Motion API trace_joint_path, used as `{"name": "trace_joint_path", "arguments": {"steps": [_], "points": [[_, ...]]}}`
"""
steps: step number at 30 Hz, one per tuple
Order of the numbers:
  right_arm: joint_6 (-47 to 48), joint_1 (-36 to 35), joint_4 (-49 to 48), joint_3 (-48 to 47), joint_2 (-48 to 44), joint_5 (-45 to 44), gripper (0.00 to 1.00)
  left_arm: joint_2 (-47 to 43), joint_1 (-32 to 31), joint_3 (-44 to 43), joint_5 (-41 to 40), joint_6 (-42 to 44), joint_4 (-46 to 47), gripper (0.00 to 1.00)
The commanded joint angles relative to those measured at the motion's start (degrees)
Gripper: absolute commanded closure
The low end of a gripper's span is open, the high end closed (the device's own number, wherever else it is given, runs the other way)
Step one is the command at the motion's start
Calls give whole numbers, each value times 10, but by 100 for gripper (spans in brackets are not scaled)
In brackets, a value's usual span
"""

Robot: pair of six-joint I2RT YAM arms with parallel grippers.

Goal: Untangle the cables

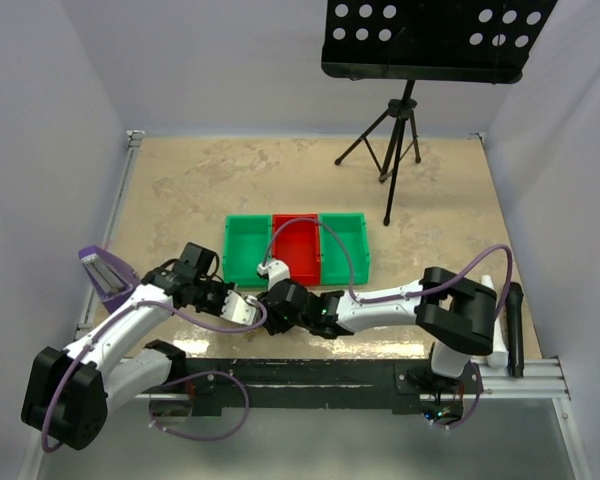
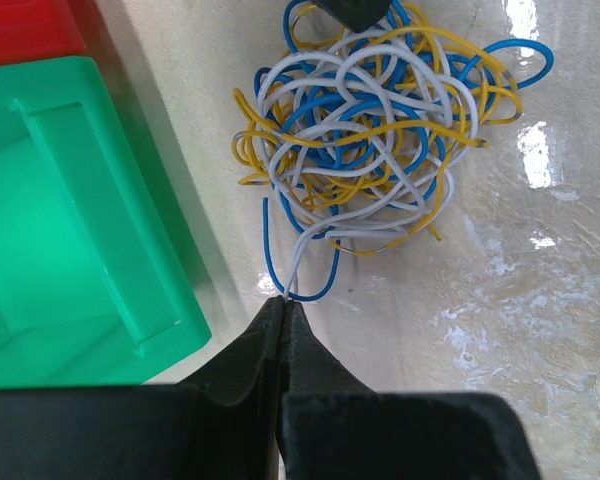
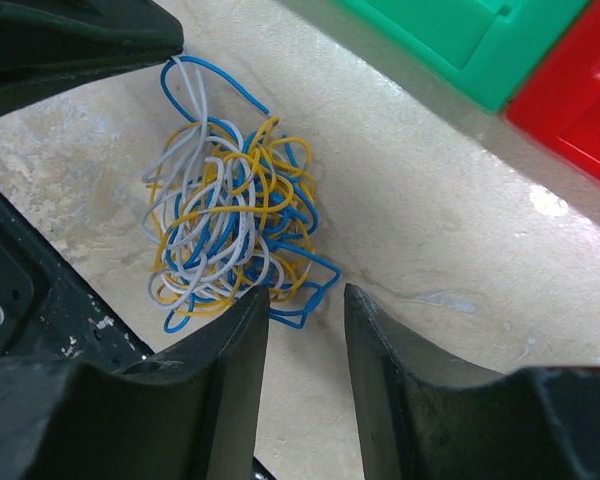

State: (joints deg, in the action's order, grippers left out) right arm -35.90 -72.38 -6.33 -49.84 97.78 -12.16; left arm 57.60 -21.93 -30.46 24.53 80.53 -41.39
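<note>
My left pincer [image 2: 285, 308] clamped 2 strands of the cables [image 2: 370, 130] as anchor; my right pincer [image 3: 305, 300] gaped alongside, ready to pull.

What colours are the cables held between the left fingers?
White and blue cables; the left wrist view shows them best.

White arms [image 1: 112, 338], black joints [image 1: 458, 310], purple hoses [image 1: 490, 252]

You'll find no readable text, labels, brands or numbers in any of the three views; nothing on the bins, arms or stand can be read.
</note>
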Motion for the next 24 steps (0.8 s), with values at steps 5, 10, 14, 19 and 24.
{"name": "trace_joint_path", "arguments": {"steps": [5,10,14,19,24], "points": [[23,0,-65,-11,21,22,77,-7,-3,22,1,-12,30,100],[14,1,-77,-3,23,28,98,-6,-2,32,-1,-16,41,100],[-10,4,-65,17,1,5,100,-3,-2,15,6,-31,34,100],[-63,6,-34,56,-45,-41,100,-7,1,-21,7,-45,10,100],[-104,9,1,84,-89,-65,100,-23,5,-36,-5,-42,-4,100]]}}
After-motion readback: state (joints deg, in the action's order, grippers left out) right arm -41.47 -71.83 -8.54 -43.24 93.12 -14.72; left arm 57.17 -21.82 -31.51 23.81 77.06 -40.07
